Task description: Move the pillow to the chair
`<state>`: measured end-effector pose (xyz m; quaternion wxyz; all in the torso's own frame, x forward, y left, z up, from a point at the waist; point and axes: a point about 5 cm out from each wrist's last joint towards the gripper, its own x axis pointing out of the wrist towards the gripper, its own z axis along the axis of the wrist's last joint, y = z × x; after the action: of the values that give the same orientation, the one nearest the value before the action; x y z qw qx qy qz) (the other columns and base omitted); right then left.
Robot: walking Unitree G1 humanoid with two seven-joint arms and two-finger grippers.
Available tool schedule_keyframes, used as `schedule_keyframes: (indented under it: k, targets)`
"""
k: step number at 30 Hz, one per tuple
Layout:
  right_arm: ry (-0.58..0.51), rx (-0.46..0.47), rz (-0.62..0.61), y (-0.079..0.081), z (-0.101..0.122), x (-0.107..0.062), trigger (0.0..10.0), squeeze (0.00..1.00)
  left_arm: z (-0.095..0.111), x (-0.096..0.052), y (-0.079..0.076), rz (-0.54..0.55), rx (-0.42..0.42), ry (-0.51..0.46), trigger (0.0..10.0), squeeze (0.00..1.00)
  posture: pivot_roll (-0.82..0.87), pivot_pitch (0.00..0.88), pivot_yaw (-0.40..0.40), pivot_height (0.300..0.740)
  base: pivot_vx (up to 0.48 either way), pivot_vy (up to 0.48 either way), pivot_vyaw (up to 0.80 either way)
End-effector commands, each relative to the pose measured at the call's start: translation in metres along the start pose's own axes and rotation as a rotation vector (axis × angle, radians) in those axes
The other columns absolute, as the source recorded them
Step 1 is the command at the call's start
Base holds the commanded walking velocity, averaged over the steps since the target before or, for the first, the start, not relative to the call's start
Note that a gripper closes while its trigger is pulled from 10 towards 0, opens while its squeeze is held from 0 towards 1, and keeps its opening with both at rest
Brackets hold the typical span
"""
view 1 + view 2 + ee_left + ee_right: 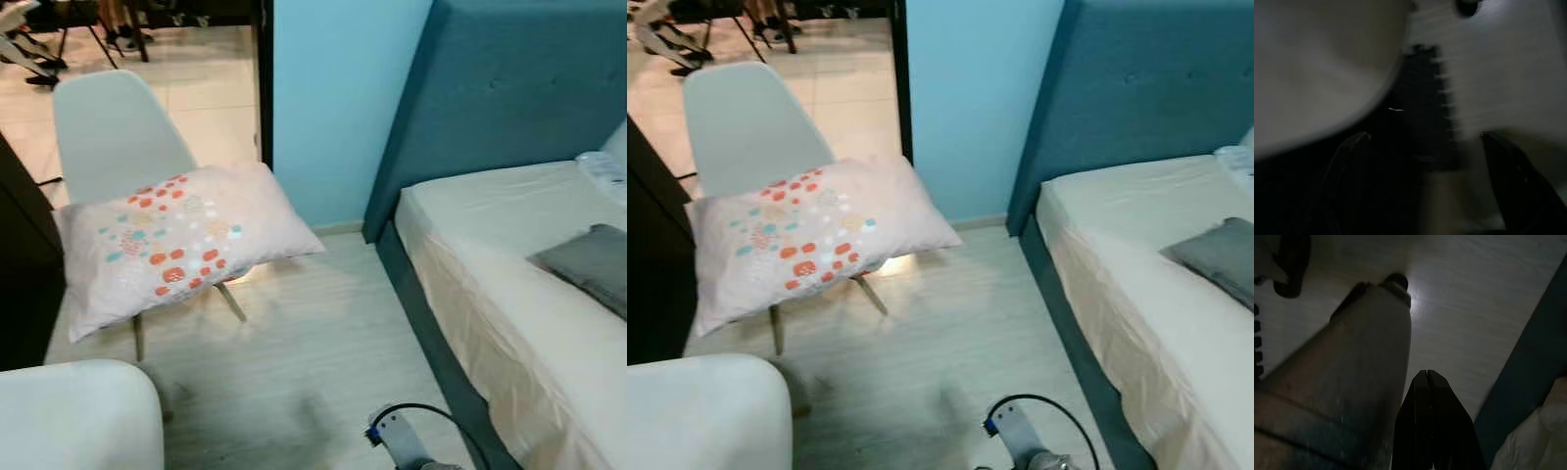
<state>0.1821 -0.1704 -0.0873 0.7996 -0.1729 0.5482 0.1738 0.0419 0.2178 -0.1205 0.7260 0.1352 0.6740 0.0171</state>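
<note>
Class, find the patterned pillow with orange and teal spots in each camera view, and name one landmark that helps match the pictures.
Left eye view: patterned pillow left of centre, on the white chair.
Right eye view: same pillow, same place.
Left wrist view: not in it.
Right wrist view: not in it.
Shared landmark: teal headboard.

Blue wall [338,98], pale wood floor [313,362], teal-framed bed [490,255].

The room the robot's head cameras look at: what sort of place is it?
Most likely a bedroom in a home. A bed with a padded blue headboard stands on the robot's right, and a patterned pillow lies on a white chair on its left.
</note>
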Motion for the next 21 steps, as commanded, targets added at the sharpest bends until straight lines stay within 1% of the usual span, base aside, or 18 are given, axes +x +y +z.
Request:
schedule_keyframes:
  k: [1, 2, 3, 6, 7, 8, 9, 10, 11, 12, 13, 14, 15, 17, 18, 19, 20, 21]
  targets:
    - [0.028, -0.003, 0.002, 0.001, -0.009, 0.000, 10.0, 0.00, -0.023, 0.000, -0.002, -0.015, 0.146, 0.077, 10.0, 0.00, 0.02, 0.134, -0.119, 0.740, 0.000, 0.000, 0.00]
    - [0.031, -0.004, 0.001, 0.000, -0.010, 0.000, 10.0, 0.00, -0.031, -0.001, 0.001, -0.029, 0.245, 0.105, 10.0, 0.00, 0.03, 0.137, -0.120, 0.740, 0.000, 0.000, 0.00]
    - [0.033, -0.006, 0.000, 0.000, -0.010, 0.000, 10.0, 0.00, -0.038, -0.001, 0.004, -0.042, 0.314, 0.132, 10.0, 0.00, 0.02, 0.139, -0.123, 0.740, 0.000, 0.000, 0.00]
    - [0.038, -0.009, -0.003, -0.001, -0.012, 0.000, 10.0, 0.00, -0.052, -0.003, 0.020, -0.008, 0.472, 0.167, 10.0, 0.00, 0.02, 0.145, -0.124, 0.740, 0.000, 0.000, 0.00]
    - [0.039, -0.009, -0.004, -0.002, -0.012, 0.000, 10.0, 0.00, -0.054, -0.003, 0.025, 0.007, 0.507, 0.172, 10.0, 0.00, 0.02, 0.145, -0.124, 0.740, 0.000, 0.000, 0.00]
    - [0.039, -0.009, -0.004, -0.002, -0.012, 0.000, 10.0, 0.00, -0.054, -0.003, 0.025, 0.007, 0.507, 0.172, 10.0, 0.00, 0.02, 0.145, -0.124, 0.740, 0.000, 0.000, 0.00]
    - [0.040, -0.009, -0.004, -0.002, -0.013, -0.001, 10.0, 0.00, -0.057, -0.004, 0.033, 0.049, 0.555, 0.178, 10.0, 0.00, 0.02, 0.150, -0.126, 0.740, 0.000, 0.000, 0.00]
    - [0.042, -0.009, -0.005, -0.003, -0.013, -0.001, 10.0, 0.00, -0.057, -0.005, 0.041, 0.104, 0.561, 0.170, 10.0, 0.00, 0.02, 0.154, -0.128, 0.740, 0.000, 0.000, 0.00]
    - [0.043, -0.009, -0.006, -0.003, -0.014, -0.001, 10.0, 0.00, -0.056, -0.005, 0.049, 0.162, 0.533, 0.152, 10.0, 0.00, 0.02, 0.154, -0.128, 0.740, 0.000, 0.000, 0.00]
    - [0.044, -0.008, -0.007, -0.003, -0.014, -0.001, 10.0, 0.00, -0.048, -0.005, 0.054, 0.224, 0.278, 0.098, 10.0, 0.00, 0.02, 0.158, -0.129, 0.740, 0.000, 0.000, 0.00]
    - [0.045, -0.008, -0.008, -0.004, -0.015, -0.001, 10.0, 0.00, -0.039, -0.005, 0.058, 0.273, -0.011, 0.046, 10.0, 0.00, 0.02, 0.158, -0.129, 0.740, 0.000, 0.000, 0.00]
    - [0.045, -0.008, -0.008, -0.004, -0.015, -0.001, 10.0, 0.00, -0.034, -0.005, 0.062, 0.303, -0.201, 0.015, 10.0, 0.00, 0.02, 0.161, -0.131, 0.740, 0.000, 0.000, 0.00]
    - [0.045, -0.007, -0.009, -0.004, -0.015, -0.001, 10.0, 0.00, -0.025, -0.007, 0.072, 0.373, -0.305, -0.052, 10.0, 0.00, 0.02, 0.160, -0.132, 0.740, 0.000, 0.000, 0.00]
    - [0.045, -0.007, -0.010, -0.005, -0.015, -0.001, 10.0, 0.00, -0.004, -0.013, 0.094, 0.525, -0.355, -0.175, 10.0, 0.00, 0.02, 0.159, -0.136, 0.740, 0.000, 0.000, 0.00]
    - [0.046, -0.008, -0.010, -0.005, -0.015, -0.001, 10.0, 0.00, 0.003, -0.016, 0.100, 0.568, -0.369, -0.210, 10.0, 0.00, 0.02, 0.158, -0.136, 0.740, 0.000, 0.000, 0.00]
    - [0.046, -0.008, -0.010, -0.005, -0.015, -0.001, 10.0, 0.00, 0.003, -0.016, 0.100, 0.568, -0.369, -0.210, 10.0, 0.00, 0.02, 0.158, -0.136, 0.740, 0.000, 0.000, 0.00]
    - [0.045, -0.007, -0.010, -0.005, -0.015, -0.001, 10.0, 0.00, 0.011, -0.020, 0.109, 0.623, -0.402, -0.255, 10.0, 0.00, 0.02, 0.156, -0.137, 0.740, 0.000, 0.000, 0.00]
    - [0.044, -0.008, -0.011, -0.005, -0.015, -0.001, 10.0, 0.00, 0.021, -0.023, 0.117, 0.654, -0.488, -0.306, 10.0, 0.00, 0.03, 0.150, -0.136, 0.740, 0.000, 0.000, 0.00]
